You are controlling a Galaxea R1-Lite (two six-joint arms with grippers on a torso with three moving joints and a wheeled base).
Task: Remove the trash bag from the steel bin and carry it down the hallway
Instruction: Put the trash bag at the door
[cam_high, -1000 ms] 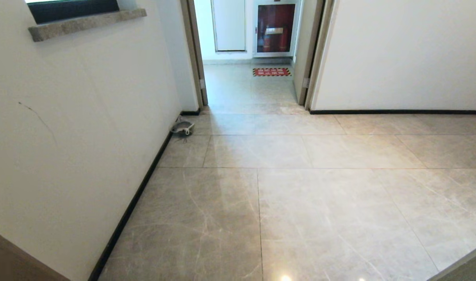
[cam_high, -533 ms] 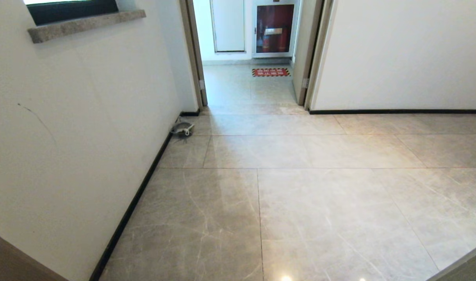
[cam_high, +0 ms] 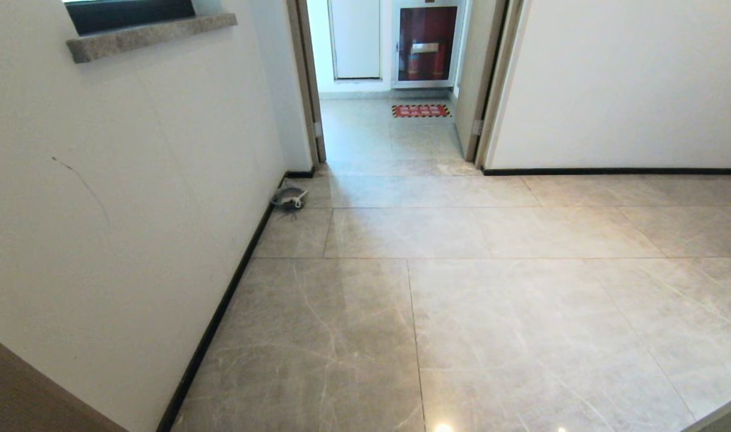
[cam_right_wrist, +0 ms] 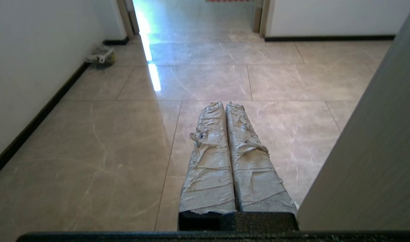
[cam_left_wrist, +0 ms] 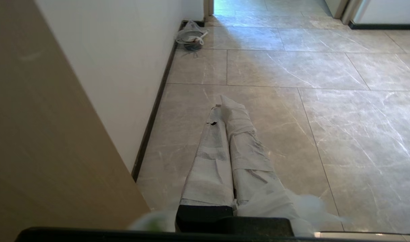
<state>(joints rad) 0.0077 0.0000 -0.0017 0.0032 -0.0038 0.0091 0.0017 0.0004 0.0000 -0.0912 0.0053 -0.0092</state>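
The bag (cam_left_wrist: pixel 289 205) shows only in the left wrist view, as blurred white film with a fleck of green, bunched at the root of the left gripper (cam_left_wrist: pixel 223 101) and spilling out on both sides. That gripper's taped fingers are clenched together on the film and point ahead, well above the floor. The right gripper (cam_right_wrist: pixel 225 104) is likewise pressed closed, with nothing between its fingers.

Close in, a brown wood panel (cam_high: pixel 17 390) stands at 8 o'clock and a grey panel edge (cam_right_wrist: pixel 369 151) at 4 o'clock, so the robot sits between two near edges. From 7 to 11 o'clock the left wall (cam_high: pixel 131 180) runs forward with a black baseboard (cam_high: pixel 221 324) and a stone sill (cam_high: pixel 152 36) up high. A grey bag (cam_high: pixel 289 198) lies against that baseboard at 11 o'clock, just short of the corner.

The hallway (cam_high: pixel 461 300) has glossy grey-beige marbled tiles that spread wide from 12 to 3 o'clock. At 12 o'clock an open doorway (cam_high: pixel 395 132) leads to more tile, a red mat (cam_high: pixel 420 110) and a red cabinet (cam_high: pixel 426 51). A cream wall (cam_high: pixel 629 84) closes 1 to 2 o'clock.
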